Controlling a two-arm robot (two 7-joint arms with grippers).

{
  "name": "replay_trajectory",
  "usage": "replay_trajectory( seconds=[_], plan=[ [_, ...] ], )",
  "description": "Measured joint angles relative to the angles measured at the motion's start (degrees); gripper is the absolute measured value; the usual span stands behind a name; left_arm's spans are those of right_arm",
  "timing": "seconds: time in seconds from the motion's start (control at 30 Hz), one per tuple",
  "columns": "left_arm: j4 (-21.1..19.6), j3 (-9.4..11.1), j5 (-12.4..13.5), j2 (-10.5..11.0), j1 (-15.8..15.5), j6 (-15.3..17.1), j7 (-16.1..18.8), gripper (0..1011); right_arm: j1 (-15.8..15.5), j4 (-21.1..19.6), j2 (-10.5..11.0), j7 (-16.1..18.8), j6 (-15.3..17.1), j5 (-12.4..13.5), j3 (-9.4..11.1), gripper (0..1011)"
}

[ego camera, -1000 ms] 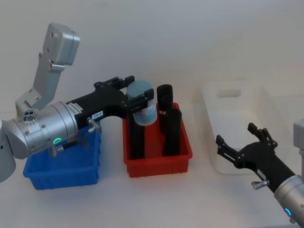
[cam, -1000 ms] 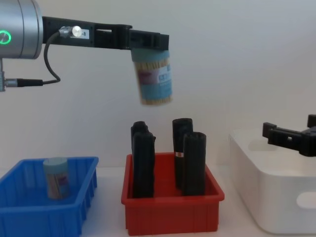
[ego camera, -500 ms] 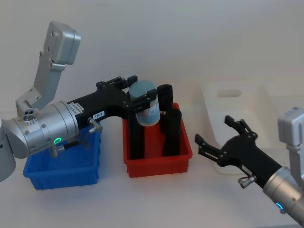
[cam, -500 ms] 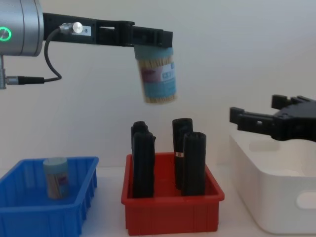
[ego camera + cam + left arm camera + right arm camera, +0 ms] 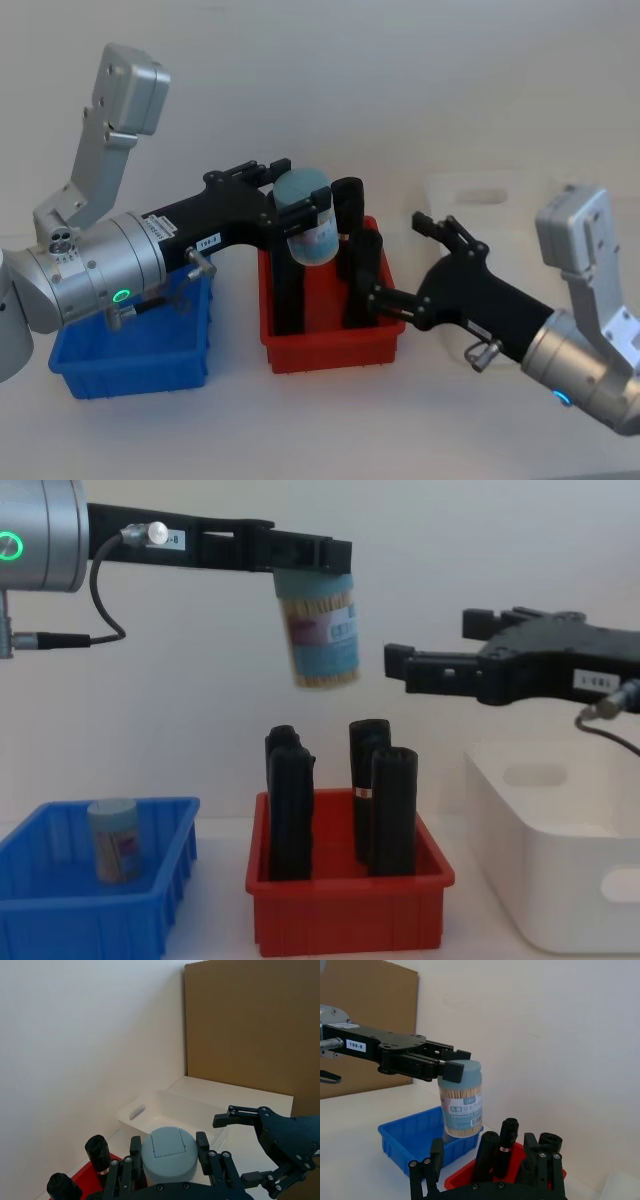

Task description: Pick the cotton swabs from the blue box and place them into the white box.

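My left gripper [image 5: 295, 190] is shut on the lid of a cotton swab jar [image 5: 306, 232], which hangs slightly tilted high above the red bin [image 5: 350, 918]. The chest view shows the jar [image 5: 320, 632] with pale sticks and a label. My right gripper [image 5: 430, 638] is open, level with the jar and just right of it, not touching. Another cotton swab jar [image 5: 113, 838] stands in the blue box [image 5: 60, 920] at the left. The white box [image 5: 560, 880] sits at the right, partly behind my right arm in the head view.
The red bin [image 5: 330, 350] between the two boxes holds several tall black rolls [image 5: 385, 800], directly below the held jar. A brown board [image 5: 250, 1025] stands beyond the white box [image 5: 165, 1105].
My right gripper has swung left and up from beside the white box to the held jar, staying open. The left gripper and jar have edged slightly right.
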Motion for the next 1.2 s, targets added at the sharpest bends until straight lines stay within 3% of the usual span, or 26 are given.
replay_trajectory(
  seconds=[0.57,1.2],
  plan=[
    [0.0,0.0,0.0,0.0,0.0,0.0,-0.1,660,6.6,4.0,-2.4,6.6,3.1,-4.2,-1.3,1002],
    [0.0,0.0,0.0,0.0,0.0,0.0,-0.1,660,12.5,10.9,-5.9,9.5,4.3,-5.6,-3.0,998]
  ],
)
